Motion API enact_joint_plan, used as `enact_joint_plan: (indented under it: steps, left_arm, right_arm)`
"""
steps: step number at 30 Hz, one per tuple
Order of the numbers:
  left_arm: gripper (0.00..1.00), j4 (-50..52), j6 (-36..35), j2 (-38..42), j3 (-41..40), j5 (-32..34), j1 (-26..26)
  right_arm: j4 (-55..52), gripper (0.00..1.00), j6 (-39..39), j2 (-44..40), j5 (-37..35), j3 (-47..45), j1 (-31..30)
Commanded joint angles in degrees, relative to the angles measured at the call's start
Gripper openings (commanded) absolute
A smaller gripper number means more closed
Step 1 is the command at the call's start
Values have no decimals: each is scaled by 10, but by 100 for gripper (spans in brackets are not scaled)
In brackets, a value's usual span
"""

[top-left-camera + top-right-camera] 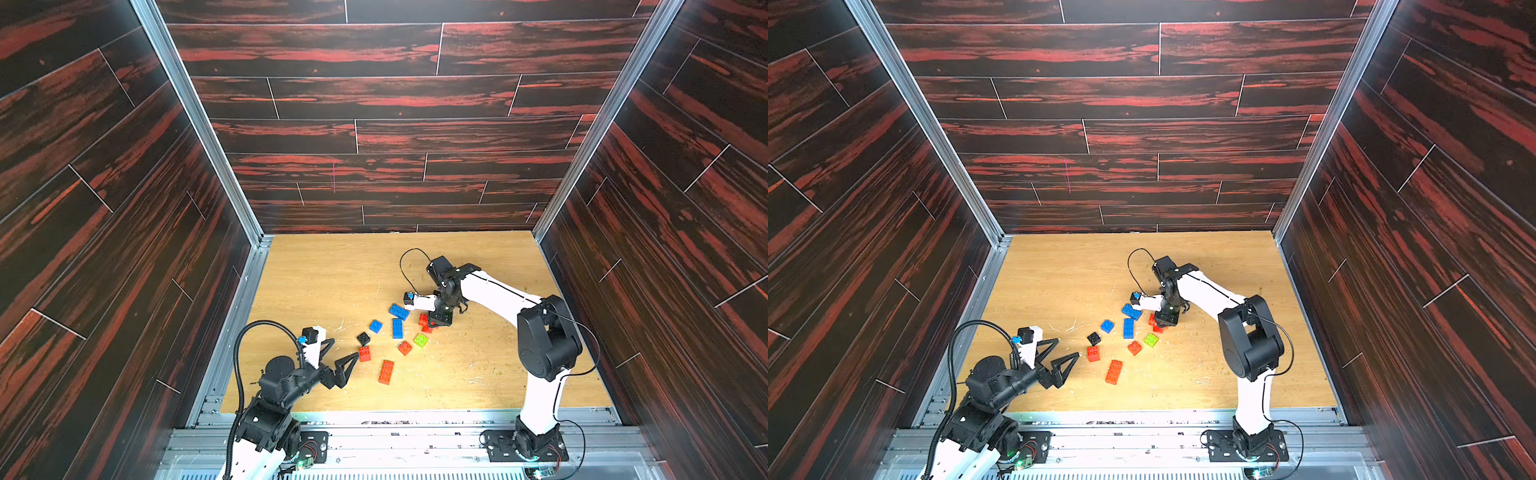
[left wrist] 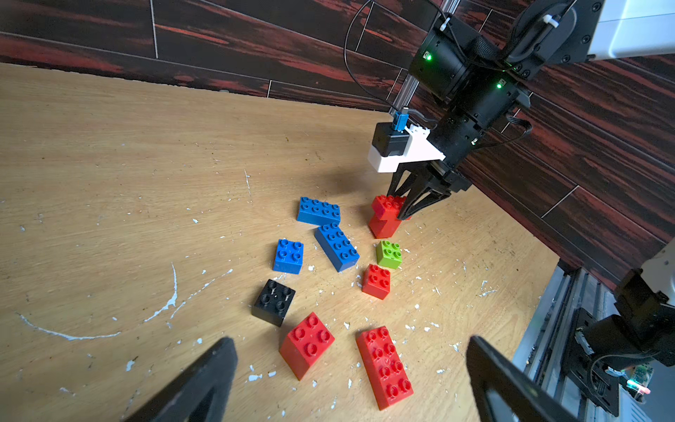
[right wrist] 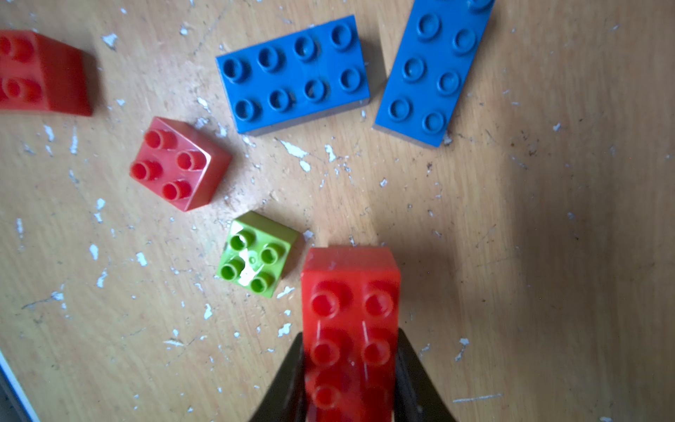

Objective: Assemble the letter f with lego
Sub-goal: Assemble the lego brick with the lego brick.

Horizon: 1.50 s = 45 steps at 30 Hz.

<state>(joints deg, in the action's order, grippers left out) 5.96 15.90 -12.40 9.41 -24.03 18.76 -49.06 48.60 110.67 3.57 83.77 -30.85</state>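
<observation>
Lego bricks (image 1: 1128, 328) of glossy studded plastic are lying scattered, studs up, around the middle of the scuffed light wooden tabletop (image 1: 316, 282). Largest, a red-orange oblong brick (image 1: 386, 372) is sitting nearest the robot, with a blue oblong brick (image 1: 397, 328) and a second blue oblong brick (image 1: 399, 311) nearly touching beyond it. The right gripper (image 3: 350, 339) is clamping narrowly on a stack of two red-orange bricks (image 2: 385, 217) beside a lime green square brick (image 1: 420, 340). Around them are lying a blue square brick (image 1: 375, 326), a black square brick (image 1: 363, 338), a red-orange square brick (image 1: 404, 348) and a second red-orange square brick (image 1: 365, 353), where the left gripper (image 1: 345, 347) is hanging, jaws spread wide.
</observation>
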Motion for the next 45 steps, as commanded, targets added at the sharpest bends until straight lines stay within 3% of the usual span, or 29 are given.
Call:
enact_joint_plan:
  steps: [1,6,15,16,20,32,45]
  left_arm:
    - [100,-6,-7,1,-1,-6,1]
    - [100,-6,-7,1,-1,-5,1]
    - [100,-4,-6,3,-1,-4,1]
    - [100,-4,-6,4,-1,-5,2]
    - [100,-2,-6,6,-2,-4,1]
    - [100,-1,-6,10,-2,-3,1]
    - [100,0,-5,10,-2,0,1]
  right_arm:
    - [-20,21,-8,14,-5,18,0]
    - [-25,29,-12,19,-13,26,0]
    - [-26,33,-19,23,-23,32,2]
    - [-28,41,-19,24,-24,32,2]
    - [-33,45,-26,32,-22,38,3]
    - [-26,44,-33,9,-36,40,3]
    - [6,44,-93,-77,-43,9,-11]
